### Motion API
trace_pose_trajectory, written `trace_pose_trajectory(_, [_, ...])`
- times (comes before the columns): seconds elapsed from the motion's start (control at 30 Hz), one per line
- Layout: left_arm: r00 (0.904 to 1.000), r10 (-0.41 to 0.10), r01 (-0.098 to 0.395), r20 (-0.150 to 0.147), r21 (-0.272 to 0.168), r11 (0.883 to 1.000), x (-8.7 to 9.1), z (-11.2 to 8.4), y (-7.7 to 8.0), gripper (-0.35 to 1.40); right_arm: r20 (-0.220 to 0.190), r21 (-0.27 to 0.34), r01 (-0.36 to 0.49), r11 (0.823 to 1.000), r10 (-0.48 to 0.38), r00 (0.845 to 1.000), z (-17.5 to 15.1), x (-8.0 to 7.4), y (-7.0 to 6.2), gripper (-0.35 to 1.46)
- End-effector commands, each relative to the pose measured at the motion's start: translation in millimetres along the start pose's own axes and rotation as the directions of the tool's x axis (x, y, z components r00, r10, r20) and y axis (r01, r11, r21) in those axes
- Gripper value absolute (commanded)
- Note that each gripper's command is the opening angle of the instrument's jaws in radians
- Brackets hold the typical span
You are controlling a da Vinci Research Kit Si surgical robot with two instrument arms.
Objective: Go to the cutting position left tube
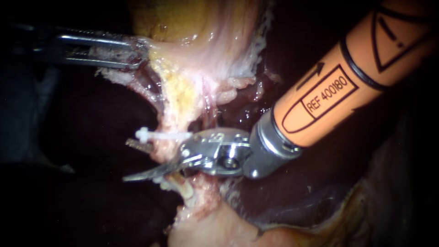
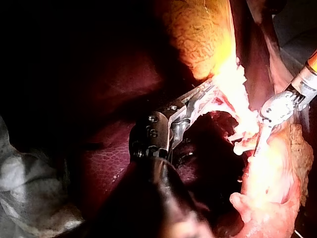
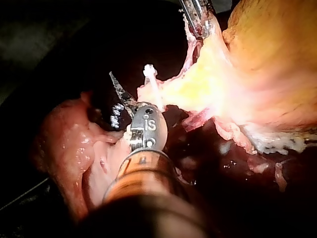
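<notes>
A pale tube (image 1: 176,120) runs down from the gallbladder (image 1: 192,23) and carries a white clip (image 1: 162,136) across it. My right instrument (image 1: 128,161), with an orange shaft and two thin blades, comes in from the upper right. Its blades stand open just below the clip: one (image 1: 151,173) lies in front of the tube, and the tip of the other (image 1: 138,145) shows beyond it. The right wrist view shows the same blades (image 3: 115,96) beside the clip (image 3: 151,79). My left instrument (image 1: 137,52) is shut on the gallbladder's pale edge at the upper left, holding it taut (image 2: 210,91).
Dark liver (image 1: 320,192) lies behind and to the right of the tube. A pale lump of tissue (image 1: 215,228) sits below the blades. Thin strands (image 1: 148,89) hang left of the tube under the left instrument. My right instrument's wrist (image 2: 277,109) shows in the left wrist view.
</notes>
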Motion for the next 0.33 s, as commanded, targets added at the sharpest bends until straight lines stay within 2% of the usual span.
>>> trace_pose_trajectory(0.03, [1.0,0.0,0.0,0.0,-0.001,1.0,0.0,0.0,0.0,-0.35,0.0,0.0,0.0,1.0,0.0,1.0,0.0,0.0,0.0,1.4])
trace_pose_trajectory(0.33, [1.0,0.0,0.0,0.0,-0.002,1.0,0.1,0.0,-0.1,-0.35,0.001,0.004,0.001,1.0,-0.001,1.0,0.0,0.0,0.0,1.41])
